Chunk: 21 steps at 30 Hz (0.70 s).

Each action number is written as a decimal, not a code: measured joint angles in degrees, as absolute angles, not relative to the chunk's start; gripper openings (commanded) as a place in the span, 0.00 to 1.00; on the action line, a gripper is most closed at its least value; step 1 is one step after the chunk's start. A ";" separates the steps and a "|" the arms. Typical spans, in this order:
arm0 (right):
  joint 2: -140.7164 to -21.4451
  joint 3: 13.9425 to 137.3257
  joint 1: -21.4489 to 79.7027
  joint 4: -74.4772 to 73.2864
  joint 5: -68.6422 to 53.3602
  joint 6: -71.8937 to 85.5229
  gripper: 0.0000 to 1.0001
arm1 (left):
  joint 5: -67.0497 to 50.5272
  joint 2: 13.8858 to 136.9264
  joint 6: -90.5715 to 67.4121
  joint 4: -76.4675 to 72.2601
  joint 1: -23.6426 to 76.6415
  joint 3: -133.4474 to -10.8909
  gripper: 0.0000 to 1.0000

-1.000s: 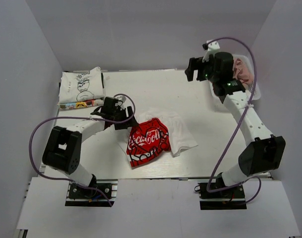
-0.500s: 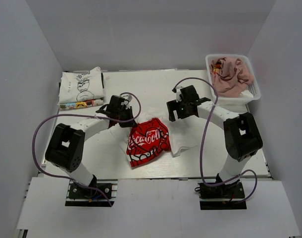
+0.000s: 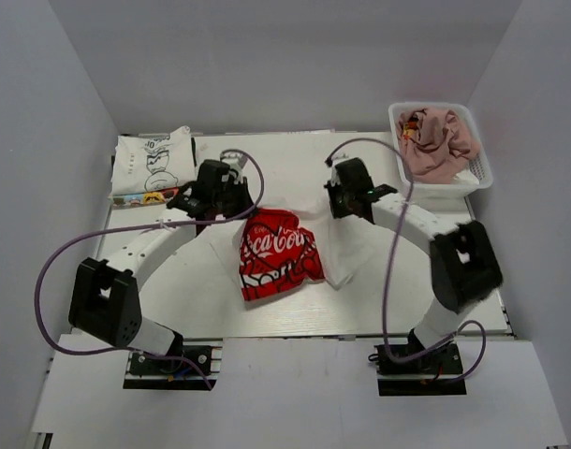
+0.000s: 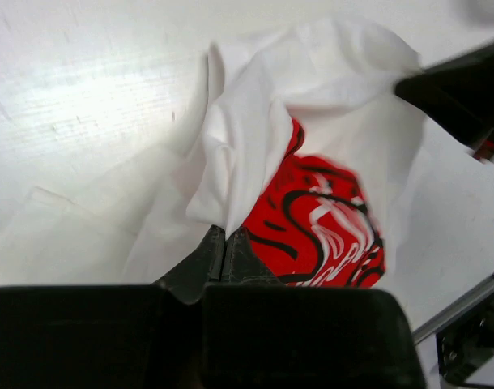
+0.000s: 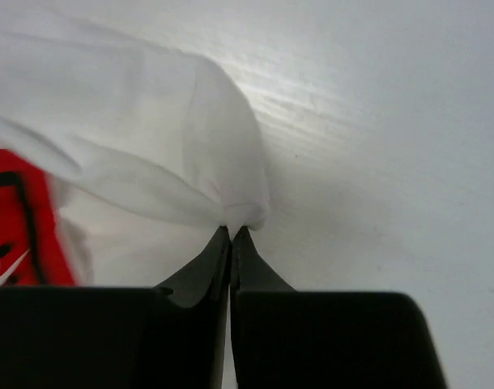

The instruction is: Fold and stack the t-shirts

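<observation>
White cotton t-shirt [image 3: 278, 254], red print reading "Coca-Cola": left gripper [image 4: 227, 232] and right gripper [image 5: 232, 229] each pinch its white fabric. White lattice basket [image 3: 451, 188] holds dusty-pink t-shirt [image 3: 442, 140].

Soft matt cloth is shown by the Coca-Cola t-shirt [image 3: 278, 257], a smooth matt surface by the table [image 3: 201, 299], and white plastic by the far-right basket [image 3: 445, 189].
</observation>
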<state>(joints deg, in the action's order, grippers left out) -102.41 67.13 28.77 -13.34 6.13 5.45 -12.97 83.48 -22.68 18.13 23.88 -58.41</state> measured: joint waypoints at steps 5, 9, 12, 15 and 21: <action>-79.44 69.56 29.69 -12.36 9.15 5.13 0.00 | -7.31 78.06 -20.95 21.85 23.97 -68.01 0.00; -61.93 76.09 29.74 -8.29 8.19 3.31 0.00 | -3.16 66.78 -19.29 21.43 23.97 -75.61 0.00; -53.87 80.49 30.09 -7.66 1.39 1.63 0.00 | -3.84 57.71 -18.00 19.14 24.51 -80.64 0.00; -49.78 85.82 30.37 -9.02 -5.93 0.60 0.00 | -6.96 50.85 -16.97 16.86 24.95 -85.78 0.00; -47.29 95.13 30.70 -10.94 -18.46 0.03 0.00 | -19.38 45.84 -15.38 16.05 24.71 -97.71 0.00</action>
